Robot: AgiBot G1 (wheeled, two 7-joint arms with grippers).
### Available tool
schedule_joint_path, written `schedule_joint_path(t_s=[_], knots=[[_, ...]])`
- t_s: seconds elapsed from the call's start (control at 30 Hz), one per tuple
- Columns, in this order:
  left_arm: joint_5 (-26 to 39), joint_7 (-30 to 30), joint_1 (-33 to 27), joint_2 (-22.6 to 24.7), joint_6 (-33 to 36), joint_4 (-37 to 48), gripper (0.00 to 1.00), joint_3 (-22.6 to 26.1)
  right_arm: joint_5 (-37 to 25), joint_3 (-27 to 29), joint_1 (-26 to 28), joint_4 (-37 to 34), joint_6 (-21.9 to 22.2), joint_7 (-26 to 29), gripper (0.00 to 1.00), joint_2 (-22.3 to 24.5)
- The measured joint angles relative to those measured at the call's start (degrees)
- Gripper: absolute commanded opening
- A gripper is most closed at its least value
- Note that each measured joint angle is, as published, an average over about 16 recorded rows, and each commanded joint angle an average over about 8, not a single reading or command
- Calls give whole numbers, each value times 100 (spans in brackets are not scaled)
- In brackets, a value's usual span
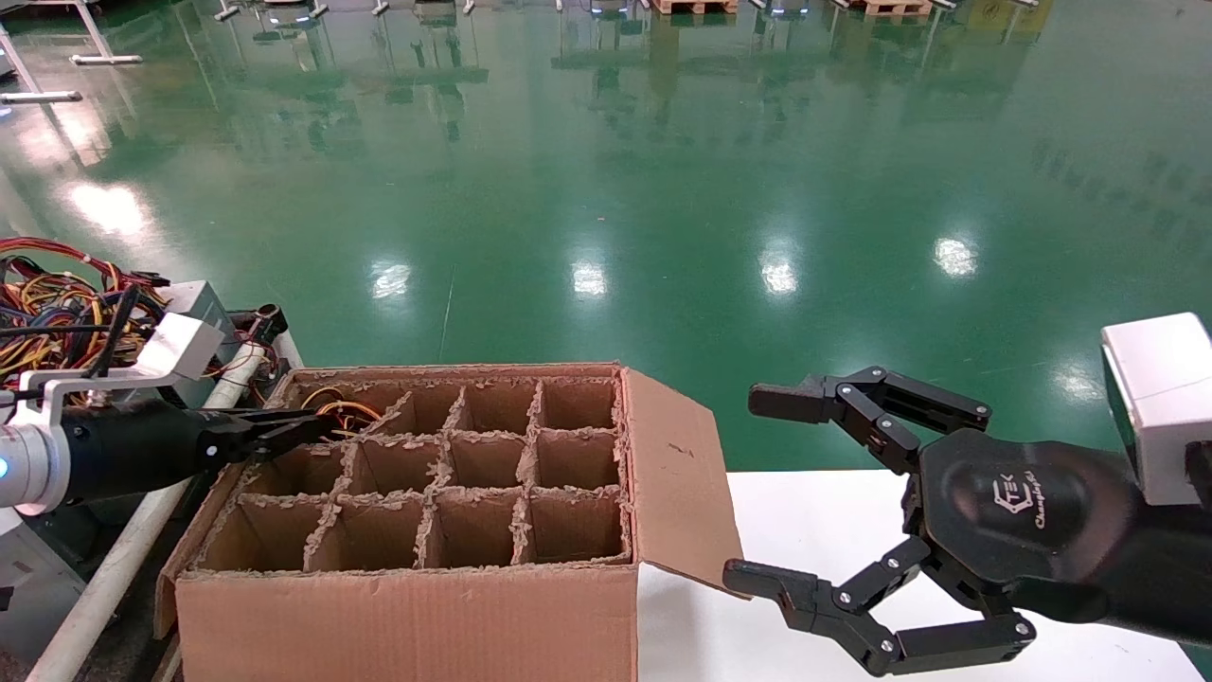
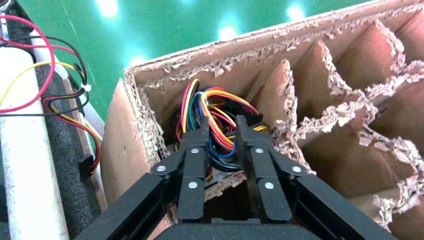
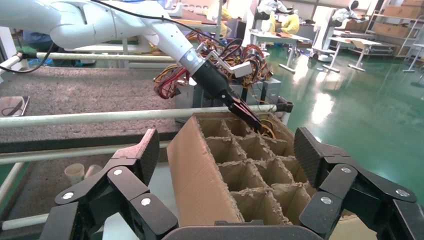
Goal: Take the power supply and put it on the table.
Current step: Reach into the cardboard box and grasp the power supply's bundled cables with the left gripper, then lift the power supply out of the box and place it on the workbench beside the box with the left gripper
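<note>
Reaching into the cardboard box's (image 1: pixel 417 606) far-left corner cell, the left gripper (image 2: pixel 221 134) brackets the power supply's wires (image 2: pixel 215 107), fingers slightly apart (nothing gripped yet); right gripper (image 1: pixel 757 493) hovers wide open over the table (image 1: pixel 814 521).

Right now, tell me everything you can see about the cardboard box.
The cardboard box is brown corrugated board, open-topped, split by ragged-edged dividers into twelve cells. One flap hangs out over the white table. Its far left corner cell holds a bundle of coloured wires; the other cells look empty. The left gripper reaches into that corner cell.
</note>
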Motion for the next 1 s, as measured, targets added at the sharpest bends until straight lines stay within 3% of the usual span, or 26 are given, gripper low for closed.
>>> schedule_joint_path(t_s=[0.6,1.0], knots=[[-669,-367,209,-9,-94,399,0,-365,0,0,0,0,0,0,100,0],[-1418,-1111,512,-40,-244,654,0,-769,0,0,0,0,0,0,100,0]])
